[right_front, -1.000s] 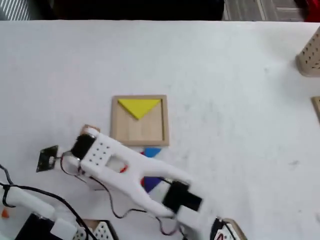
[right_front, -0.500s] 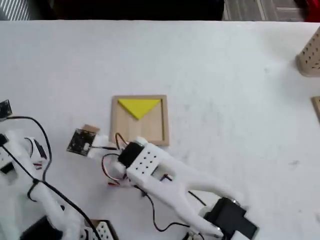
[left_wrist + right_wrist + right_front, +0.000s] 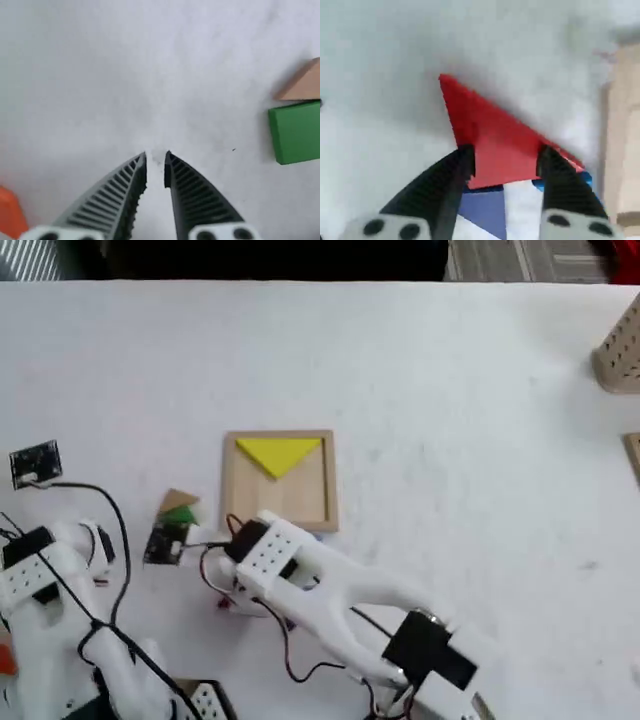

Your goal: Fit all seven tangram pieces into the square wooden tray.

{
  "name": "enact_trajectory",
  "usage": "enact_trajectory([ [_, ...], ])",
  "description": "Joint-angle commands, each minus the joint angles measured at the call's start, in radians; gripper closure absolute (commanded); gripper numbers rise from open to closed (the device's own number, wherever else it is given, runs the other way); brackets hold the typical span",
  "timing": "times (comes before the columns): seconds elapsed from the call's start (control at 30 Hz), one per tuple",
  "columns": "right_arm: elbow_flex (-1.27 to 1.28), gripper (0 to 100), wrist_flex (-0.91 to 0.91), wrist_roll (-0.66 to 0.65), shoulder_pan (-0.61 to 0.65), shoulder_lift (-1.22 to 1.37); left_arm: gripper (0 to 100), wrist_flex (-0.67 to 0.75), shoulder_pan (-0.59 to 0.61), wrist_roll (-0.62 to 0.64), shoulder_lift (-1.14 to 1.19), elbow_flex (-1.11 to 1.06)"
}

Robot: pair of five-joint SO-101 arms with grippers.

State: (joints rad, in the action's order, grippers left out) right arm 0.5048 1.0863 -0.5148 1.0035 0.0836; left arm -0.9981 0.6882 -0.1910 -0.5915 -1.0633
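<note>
Wood tray (image 3: 282, 512) is sitting mid-counter in the high view, carrying one piece: the yellow triangle (image 3: 278, 453), tucked against the far rim. The rest of the tray floor is showing bare. A green piece (image 3: 184, 514) and a tan triangle (image 3: 178, 499) are lying touching each other on the counter (image 3: 450, 390), just beside the tray. The right arm (image 3: 330, 595) is lying across the near edge of the tray and covering the counter there. The left arm (image 3: 60, 620) is sitting well off to the side.

Left wrist view: the left hand (image 3: 155, 161) is hanging over bare counter, jaws nearly together, gripping nothing. Green and tan are lying off to one side of it, and an orange piece (image 3: 10, 212) is lying at the other edge.

Right wrist view: the right hand (image 3: 503, 157) is standing spread either side of the red triangle (image 3: 490, 135), tips at its edges. I'm reading that as not yet clamped. A dark blue piece (image 3: 485, 207) and a light blue piece (image 3: 585, 179) are lying right behind the red one, with the tray edge just beyond.

Progress, my read: one of seven is in and six are waiting outside. Red is looking like the next pick.
</note>
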Motion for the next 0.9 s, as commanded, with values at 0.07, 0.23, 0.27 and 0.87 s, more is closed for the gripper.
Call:
enact_trajectory([
  [0.07,-0.018,73.4,0.071,-0.281,-0.062,-0.013,91,0.012,-0.015,-0.015,0.053,0.052],
  [0.23,0.003,61.9,0.12,-0.43,-0.076,-0.016,91,0.012,-0.013,-0.048,0.053,0.049],
  [0.27,0.018,61.4,0.105,-0.451,-0.074,-0.016,91,0.012,-0.013,-0.048,0.053,0.049],
  [0.87,0.098,92.0,-0.028,-0.485,-0.077,-0.012,91,0.015,-0.013,-0.049,0.053,0.048],
])
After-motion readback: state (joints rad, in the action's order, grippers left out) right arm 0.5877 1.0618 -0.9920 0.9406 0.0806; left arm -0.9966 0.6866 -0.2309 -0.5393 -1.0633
